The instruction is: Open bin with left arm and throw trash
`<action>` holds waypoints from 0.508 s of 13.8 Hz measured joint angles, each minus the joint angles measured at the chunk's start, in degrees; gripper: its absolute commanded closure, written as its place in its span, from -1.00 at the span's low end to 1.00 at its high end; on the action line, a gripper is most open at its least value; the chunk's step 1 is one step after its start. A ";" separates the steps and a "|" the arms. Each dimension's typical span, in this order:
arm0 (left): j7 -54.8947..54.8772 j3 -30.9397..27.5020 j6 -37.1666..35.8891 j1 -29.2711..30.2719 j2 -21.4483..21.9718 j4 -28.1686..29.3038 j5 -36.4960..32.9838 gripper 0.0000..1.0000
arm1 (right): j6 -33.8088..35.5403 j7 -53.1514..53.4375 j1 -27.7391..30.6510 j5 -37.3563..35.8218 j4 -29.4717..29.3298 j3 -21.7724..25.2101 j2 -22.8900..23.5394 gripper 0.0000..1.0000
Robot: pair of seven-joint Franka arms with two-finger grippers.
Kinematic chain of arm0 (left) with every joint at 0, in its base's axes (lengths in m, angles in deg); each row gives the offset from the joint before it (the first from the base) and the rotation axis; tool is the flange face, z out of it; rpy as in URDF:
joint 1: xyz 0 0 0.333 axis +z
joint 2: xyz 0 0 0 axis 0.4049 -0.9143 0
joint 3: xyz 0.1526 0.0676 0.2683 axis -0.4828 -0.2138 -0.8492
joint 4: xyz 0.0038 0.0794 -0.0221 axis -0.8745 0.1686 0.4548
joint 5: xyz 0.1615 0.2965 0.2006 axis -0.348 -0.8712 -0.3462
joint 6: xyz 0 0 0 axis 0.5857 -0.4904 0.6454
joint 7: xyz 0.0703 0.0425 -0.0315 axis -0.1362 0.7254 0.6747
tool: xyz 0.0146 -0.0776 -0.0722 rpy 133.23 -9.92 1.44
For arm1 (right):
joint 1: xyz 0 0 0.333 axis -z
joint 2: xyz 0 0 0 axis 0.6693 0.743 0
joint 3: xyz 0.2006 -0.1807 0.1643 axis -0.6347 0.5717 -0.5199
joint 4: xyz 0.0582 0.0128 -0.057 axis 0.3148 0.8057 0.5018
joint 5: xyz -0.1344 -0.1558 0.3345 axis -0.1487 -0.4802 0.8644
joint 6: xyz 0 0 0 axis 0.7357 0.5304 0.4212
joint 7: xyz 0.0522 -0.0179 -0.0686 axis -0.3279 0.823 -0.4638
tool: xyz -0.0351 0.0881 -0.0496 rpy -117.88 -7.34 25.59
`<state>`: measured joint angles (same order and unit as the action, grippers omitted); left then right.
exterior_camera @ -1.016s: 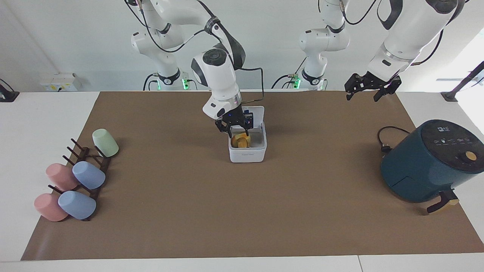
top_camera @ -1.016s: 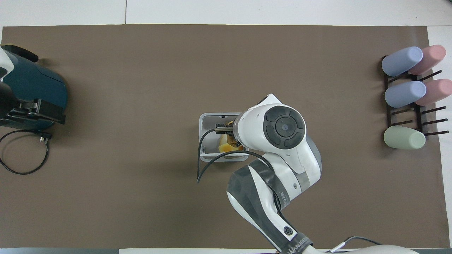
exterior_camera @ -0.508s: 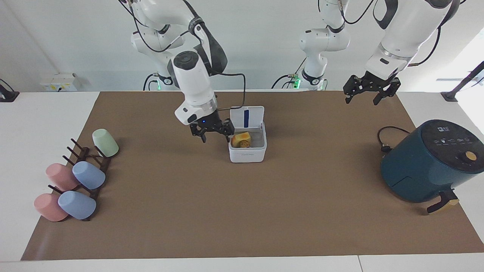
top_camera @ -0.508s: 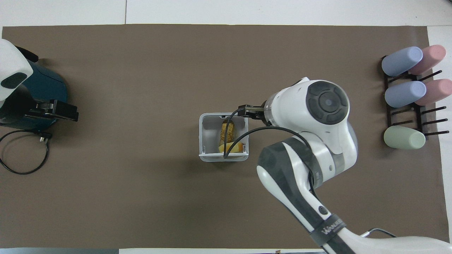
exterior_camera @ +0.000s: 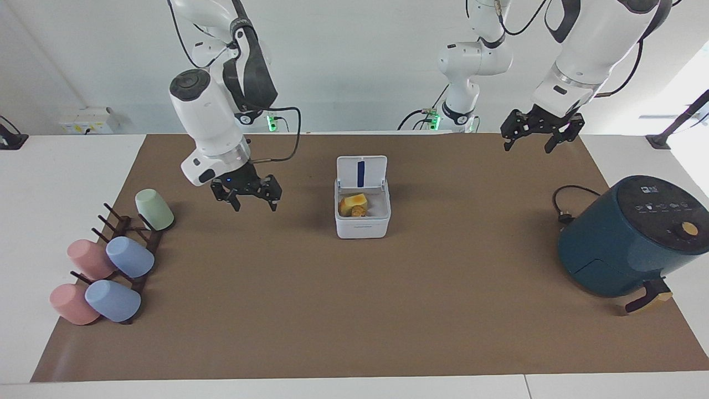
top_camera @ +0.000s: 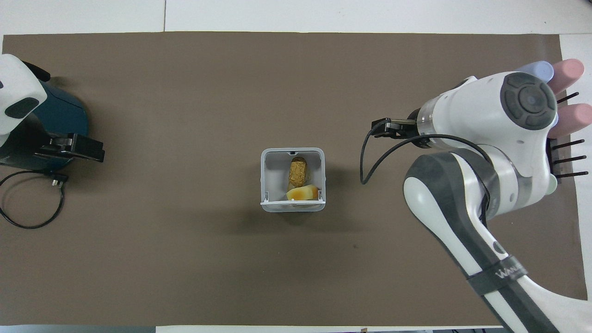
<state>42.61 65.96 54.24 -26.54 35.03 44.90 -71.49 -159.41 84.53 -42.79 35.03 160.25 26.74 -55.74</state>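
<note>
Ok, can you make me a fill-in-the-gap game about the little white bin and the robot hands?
1. The lid of the bin is ____.
2. The food scraps lie ____ the bin.
3. The right gripper holds ____.
4. The left gripper hangs over the mat near the teal ____.

Missing words: open; inside; nothing; air fryer

White jointed arms (exterior_camera: 206,119), black cables, seemingly "WANJEE"-marked band
</note>
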 measured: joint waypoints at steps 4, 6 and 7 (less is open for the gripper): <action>0.00 -0.02 0.00 0.00 0.09 0.00 -0.01 -1.00 | 4.54 -1.04 3.66 -0.19 0.00 0.02 -2.85 -1.00; 0.00 -0.03 0.00 0.00 0.09 0.00 -0.01 -1.00 | 6.76 -1.39 3.95 -2.40 -0.88 -0.07 -3.39 -1.00; 0.00 -0.02 0.00 0.00 0.10 0.00 -0.01 -1.00 | 8.59 -1.39 3.88 -4.33 -2.23 -0.29 -3.37 -1.00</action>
<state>42.61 65.95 54.24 -26.54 35.12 44.90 -71.50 -150.81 83.15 -38.91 30.70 158.01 26.45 -59.11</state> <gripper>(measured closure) 0.000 0.000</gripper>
